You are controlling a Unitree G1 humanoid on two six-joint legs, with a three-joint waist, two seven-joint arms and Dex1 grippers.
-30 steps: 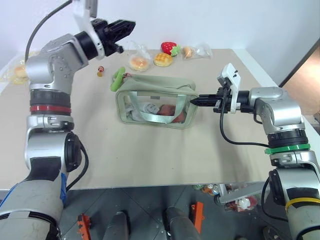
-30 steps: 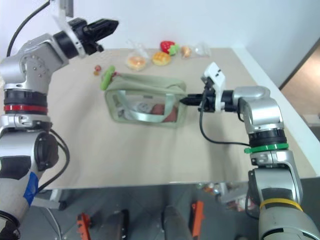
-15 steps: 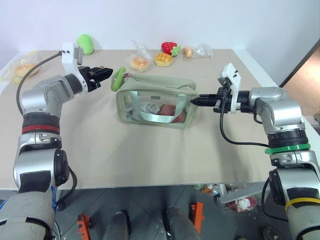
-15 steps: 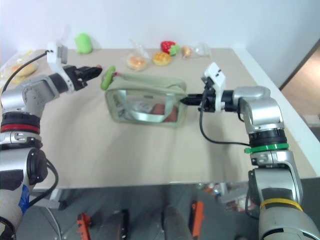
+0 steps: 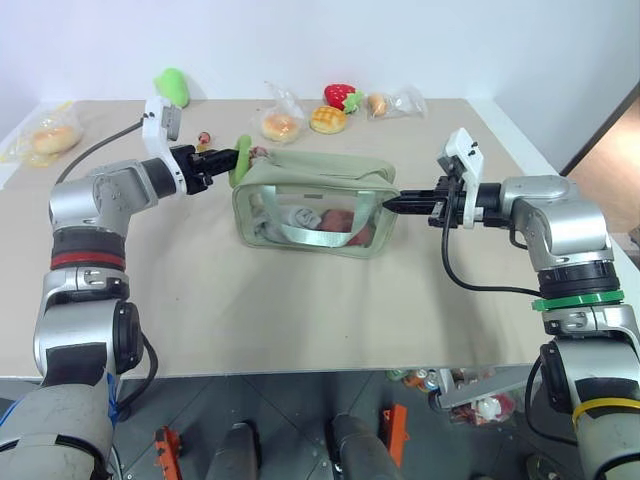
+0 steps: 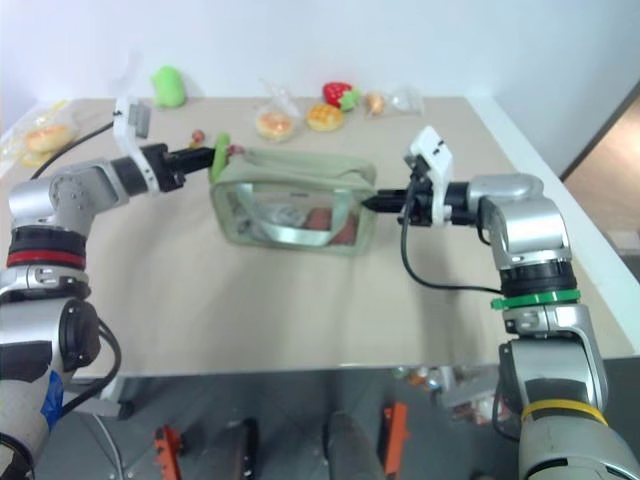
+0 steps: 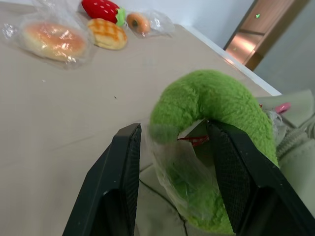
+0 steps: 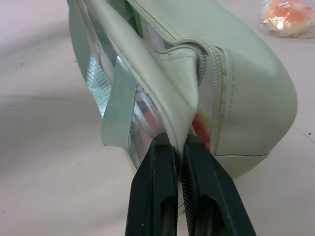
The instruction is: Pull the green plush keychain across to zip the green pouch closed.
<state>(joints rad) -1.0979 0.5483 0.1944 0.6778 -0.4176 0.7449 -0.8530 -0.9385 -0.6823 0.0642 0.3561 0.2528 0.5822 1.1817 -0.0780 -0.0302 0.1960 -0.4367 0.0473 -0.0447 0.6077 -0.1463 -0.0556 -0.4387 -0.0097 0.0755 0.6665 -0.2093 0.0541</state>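
Note:
The sage-green pouch (image 5: 310, 180) with clear side panels stands mid-table. At its left end sits the lime-green plush keychain (image 5: 241, 160), a curved ring on a pinkish cord. My left gripper (image 5: 226, 158) is level with it and open. In the left wrist view the two black fingers (image 7: 123, 167) straddle the keychain (image 7: 216, 98), with a small gap on one side. My right gripper (image 5: 392, 202) is at the pouch's right end, shut on a fold of the pouch's end fabric (image 8: 192, 103) just below the zipper.
Along the table's back edge lie clear bags of bread (image 5: 279, 124), a strawberry plush (image 5: 338, 95) and a plain oval green plush (image 5: 172, 86). Another bread bag (image 5: 45, 140) lies far left. A small dark item (image 5: 204, 136) sits behind my left gripper.
My left arm has come down from above the table to the keychain's height and reached in around it, its jaws wider than before. The right arm and pouch have kept still.

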